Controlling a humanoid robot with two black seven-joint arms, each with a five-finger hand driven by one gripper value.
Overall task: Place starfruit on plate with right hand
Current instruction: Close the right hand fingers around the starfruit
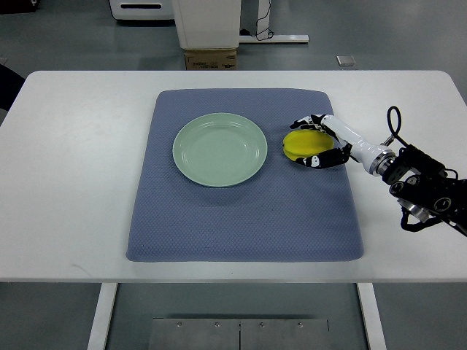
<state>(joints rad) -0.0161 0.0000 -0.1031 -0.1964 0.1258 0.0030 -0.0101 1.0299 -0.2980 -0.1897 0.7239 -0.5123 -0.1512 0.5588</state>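
Now right hand (319, 141) fingers (315, 161) wrap starfruit (301, 145) beside plate (191, 166).

A white table (80, 182) carries a blue-grey cloth mat (241, 219); on the mat's upper middle sits a pale green plate (219, 149), bare of any load; just to the plate's right, not touching its rim, lies a yellow starfruit (300, 144) on the mat. The right hand (319, 140) reaches in from the picture's right edge on a white forearm with black joints and cabling behind it; its fingers (306, 122) curl over the fruit's far side while others wrap its near side, clasping it; the fruit rests low against the cloth. Beyond the table, grey floor, a white machine base (208, 22) and a cardboard box (210, 58) show.
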